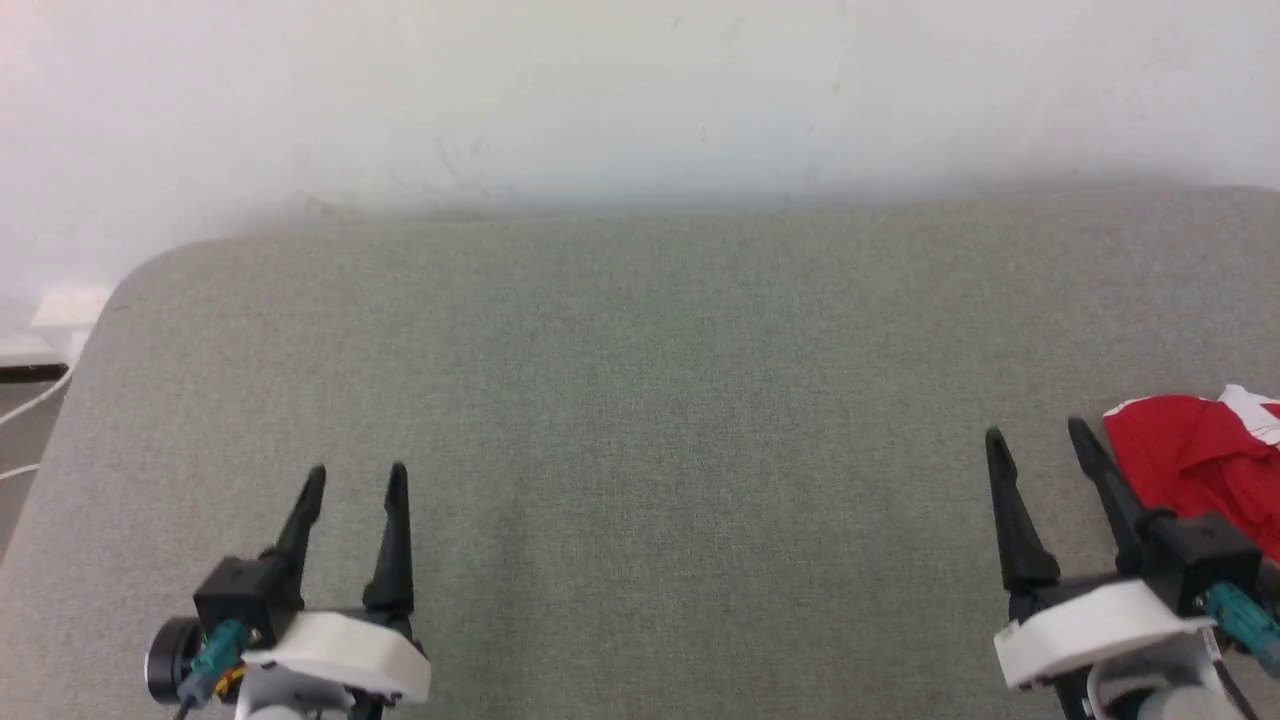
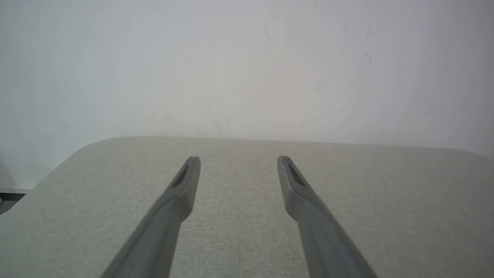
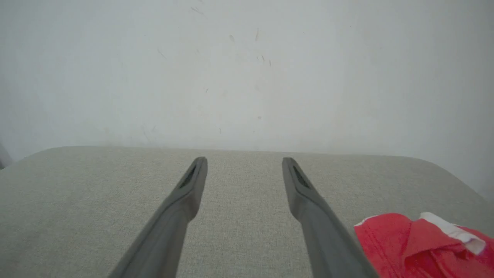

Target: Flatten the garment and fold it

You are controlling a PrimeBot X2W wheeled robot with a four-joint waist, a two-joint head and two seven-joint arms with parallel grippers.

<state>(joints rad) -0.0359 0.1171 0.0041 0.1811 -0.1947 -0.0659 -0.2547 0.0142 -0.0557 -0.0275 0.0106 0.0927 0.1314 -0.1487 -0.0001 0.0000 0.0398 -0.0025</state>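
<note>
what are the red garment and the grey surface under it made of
The garment: soft, thin cloth, possibly a matte synthetic knit; it lies bunched in loose folds, red with a white strip. The surface: grey-green woven upholstery-like fabric, matte; a fine weave shows, and its rounded corner suggests padding.

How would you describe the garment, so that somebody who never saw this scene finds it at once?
Start at the grey-green padded surface that fills the head view. Go to its near right side, just right of the open right gripper. There lies the garment, crumpled: the one bright red thing, with a white strip.
</note>
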